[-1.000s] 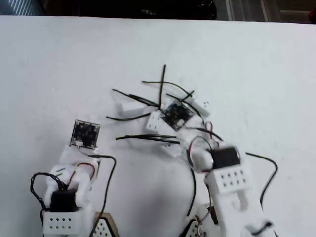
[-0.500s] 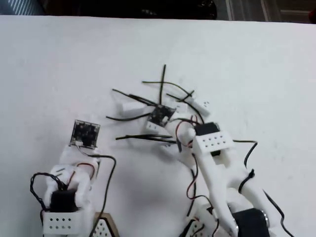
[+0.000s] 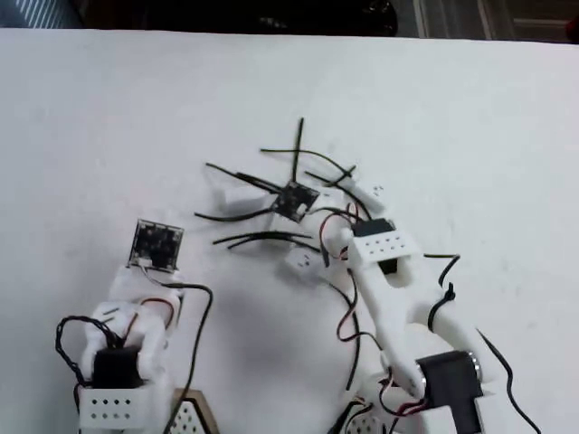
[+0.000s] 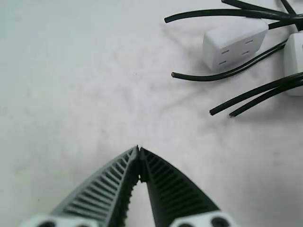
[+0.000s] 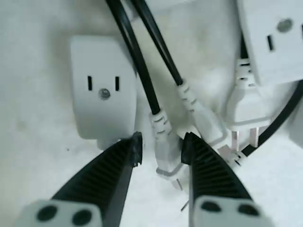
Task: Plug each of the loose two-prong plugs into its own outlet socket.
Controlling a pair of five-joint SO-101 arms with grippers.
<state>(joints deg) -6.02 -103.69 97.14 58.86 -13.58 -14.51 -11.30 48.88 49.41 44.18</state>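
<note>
Right wrist view: my right gripper (image 5: 161, 143) is part open, fingers either side of a white plug (image 5: 168, 158) but not clamped on it; plug prongs point back toward the gripper base; outlet (image 5: 103, 94) lies face up just beside it on the table (image 5: 38, 156); two more plugs (image 5: 210, 125) near. Left wrist view: left gripper (image 4: 138, 153) closed tip to tip, holding nothing; second outlet (image 4: 235, 43) well apart, among black cords (image 4: 227, 74).
</note>
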